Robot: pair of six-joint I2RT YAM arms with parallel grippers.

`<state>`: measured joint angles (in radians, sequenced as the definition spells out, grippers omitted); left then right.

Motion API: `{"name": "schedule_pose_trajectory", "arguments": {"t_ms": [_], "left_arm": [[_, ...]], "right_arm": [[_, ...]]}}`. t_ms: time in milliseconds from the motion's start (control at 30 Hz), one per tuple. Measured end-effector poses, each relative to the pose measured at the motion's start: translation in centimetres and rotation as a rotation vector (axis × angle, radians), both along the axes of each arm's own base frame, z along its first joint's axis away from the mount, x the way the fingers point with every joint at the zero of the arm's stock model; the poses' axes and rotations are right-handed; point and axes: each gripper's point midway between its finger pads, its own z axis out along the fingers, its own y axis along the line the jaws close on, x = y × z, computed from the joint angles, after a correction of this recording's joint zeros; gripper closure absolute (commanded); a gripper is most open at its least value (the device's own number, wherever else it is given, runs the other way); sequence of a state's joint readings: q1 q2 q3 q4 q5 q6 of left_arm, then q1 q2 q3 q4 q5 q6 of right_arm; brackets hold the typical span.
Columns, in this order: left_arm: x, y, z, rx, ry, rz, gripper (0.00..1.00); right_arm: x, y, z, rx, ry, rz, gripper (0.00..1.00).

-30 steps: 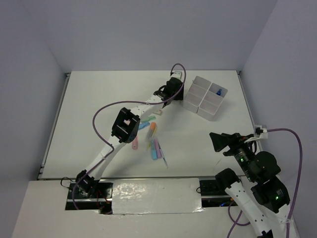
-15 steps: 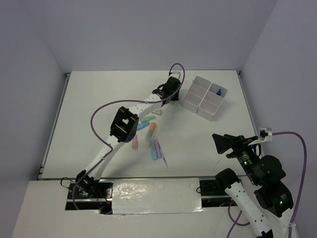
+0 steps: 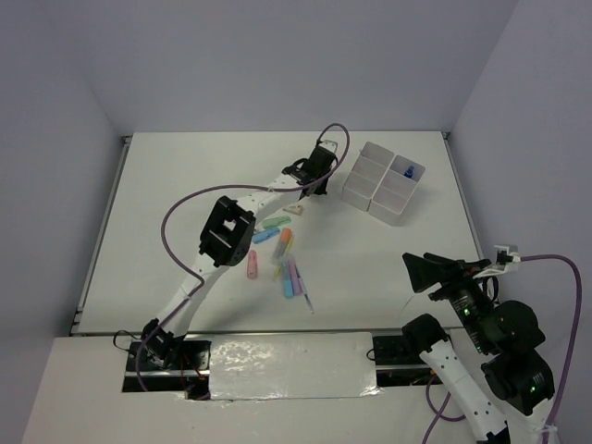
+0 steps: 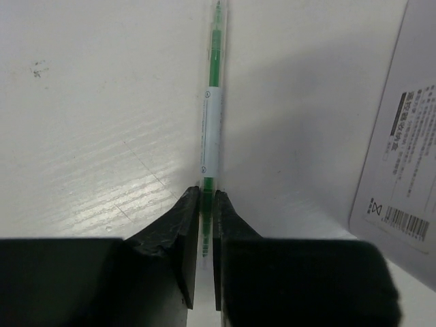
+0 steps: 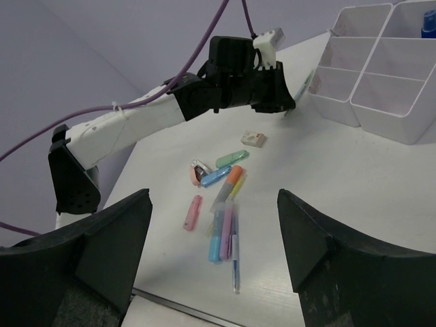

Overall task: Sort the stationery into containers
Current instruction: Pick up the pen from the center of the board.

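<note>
My left gripper point(image 4: 207, 194) is shut on one end of a thin green pen point(image 4: 212, 116), which sticks out ahead of the jaws beside the white tray's wall point(image 4: 402, 136). From above, this gripper point(image 3: 319, 180) sits just left of the six-compartment tray point(image 3: 387, 214). One compartment holds a small blue item point(image 3: 408, 171). The other stationery point(image 3: 287, 259) lies mid-table: green marker point(image 5: 231, 158), blue marker point(image 5: 216, 176), orange marker point(image 5: 230, 184), pink marker point(image 5: 193, 212), purple marker point(image 5: 227, 231), thin blue pen point(image 5: 235, 262). My right gripper point(image 5: 213, 197) hangs open and empty, well clear of the stationery.
A small eraser point(image 5: 253, 138) lies between the pile and the left gripper. A pink clip point(image 5: 198, 170) rests at the pile's left end. The left arm point(image 3: 227, 231) and its purple cable point(image 3: 185, 208) arch over the table's left half. Grey walls enclose the table.
The left jaws have closed on the green pen and the gripper has edged slightly left. The right arm has drawn back toward the near right corner.
</note>
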<state>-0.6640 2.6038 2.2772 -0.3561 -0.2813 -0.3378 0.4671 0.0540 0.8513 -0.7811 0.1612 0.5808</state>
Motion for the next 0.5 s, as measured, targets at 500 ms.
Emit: {"name": "schedule_pose_trajectory", "arguments": {"t_ms": [500], "left_arm": [[-8.3,1.4,-0.2,0.04,0.091,-0.019,1.0]], "right_arm": [[-1.0,-0.2,0.4,0.037,-0.016,0.013,0.18]]}}
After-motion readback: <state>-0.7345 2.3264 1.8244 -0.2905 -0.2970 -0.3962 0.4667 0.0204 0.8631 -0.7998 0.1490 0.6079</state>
